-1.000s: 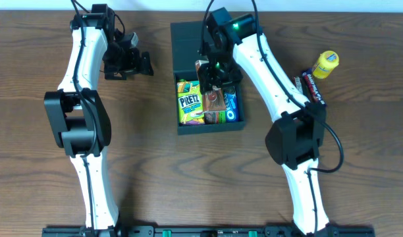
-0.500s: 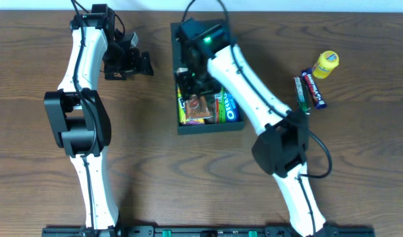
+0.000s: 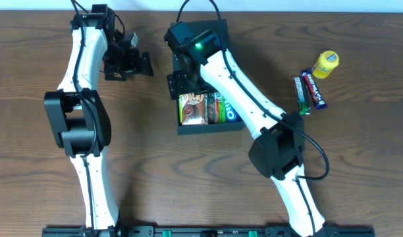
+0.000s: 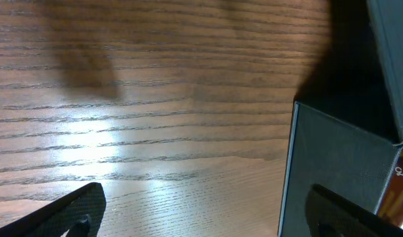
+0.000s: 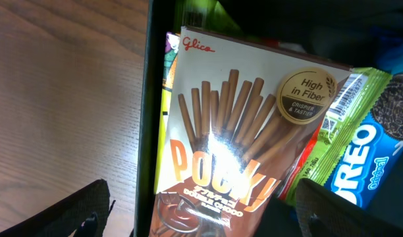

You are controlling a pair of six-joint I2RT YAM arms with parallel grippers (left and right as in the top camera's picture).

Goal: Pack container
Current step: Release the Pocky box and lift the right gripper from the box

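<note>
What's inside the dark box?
A Pocky pack lies on top, with a blue Oreo pack beside it and a green packet poking out between them. What lies under the Pocky pack is mostly hidden, and the right arm covers the back of the box.

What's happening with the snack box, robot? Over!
Left gripper, right gripper: jaws open, empty. Container open, Pocky box lying on top inside. Right arm hangs over it.
</note>
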